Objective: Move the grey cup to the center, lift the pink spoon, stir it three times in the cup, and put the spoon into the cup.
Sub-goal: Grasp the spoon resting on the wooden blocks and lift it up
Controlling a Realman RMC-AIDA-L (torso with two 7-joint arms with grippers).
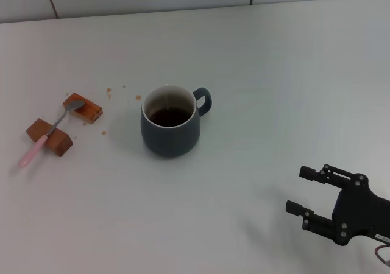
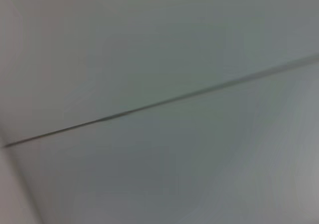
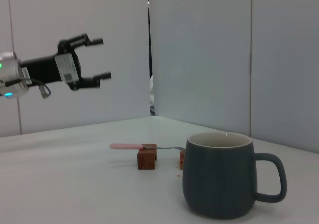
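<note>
The grey cup (image 1: 170,125) stands upright mid-table with dark brown liquid inside, its handle toward the right. It also shows in the right wrist view (image 3: 219,179). The pink spoon (image 1: 49,134) lies left of the cup, resting across two brown blocks, with its bowl on the far block. It also shows in the right wrist view (image 3: 130,147). My right gripper (image 1: 297,190) is open and empty at the front right, well clear of the cup. My left gripper (image 3: 104,58) is open and empty, raised high above the table, and is out of the head view.
Two brown blocks (image 1: 83,108) (image 1: 50,137) hold the spoon up. Small brown crumbs (image 1: 109,92) lie between the blocks and the cup. The white table (image 1: 274,73) ends at a tiled wall at the back. The left wrist view shows only a wall panel seam (image 2: 159,102).
</note>
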